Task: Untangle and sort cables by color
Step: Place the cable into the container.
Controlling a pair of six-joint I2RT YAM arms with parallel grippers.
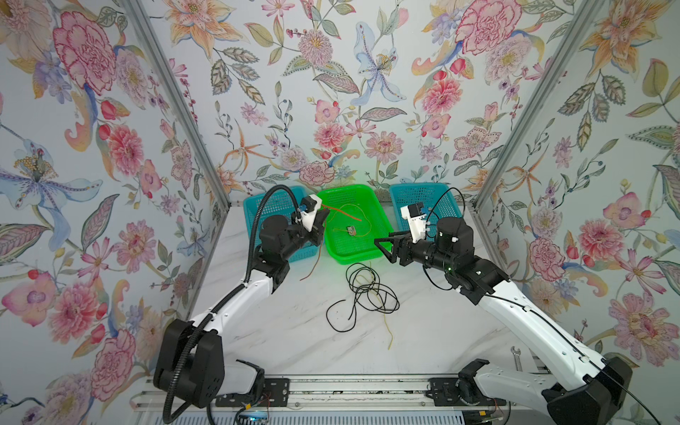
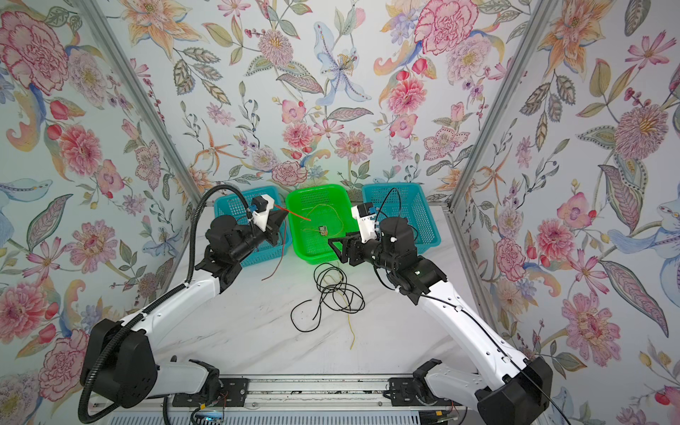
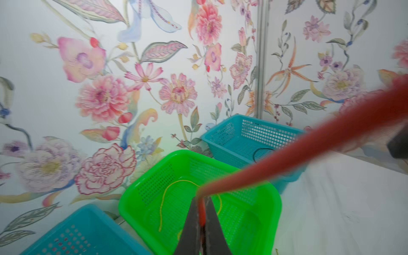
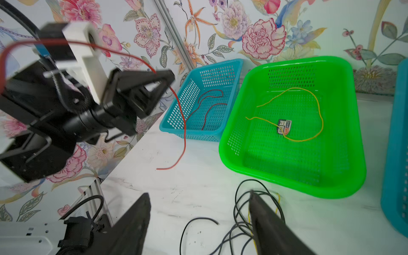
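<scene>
In both top views the left arm covers much of the blue basket (image 1: pixel 285 206) at the left of the frame, and the loose red cables (image 4: pixel 213 103) lying in it show only in the right wrist view. A blurred red cable (image 3: pixel 309 152) crosses the left wrist view and cuts off part of the other blue basket (image 3: pixel 249 132); a dark loop inside it is too hidden to name. The left hand (image 3: pixel 201 199) sits at the left rim of the green basket (image 1: pixel 349 259), fingers pinched tight on the red cable, whose tail hangs above the table (image 1: pixel 279 331). The right hand (image 4: pixel 198 194) is held nearly level beside the black cables (image 1: pixel 364 290) at mid-frame, fingers spread wide, gripping nothing. A yellow cable (image 1: pixel 387 329) runs out from under that tangle; a second yellow cable (image 4: pixel 319 110) lies in the green basket.
</scene>
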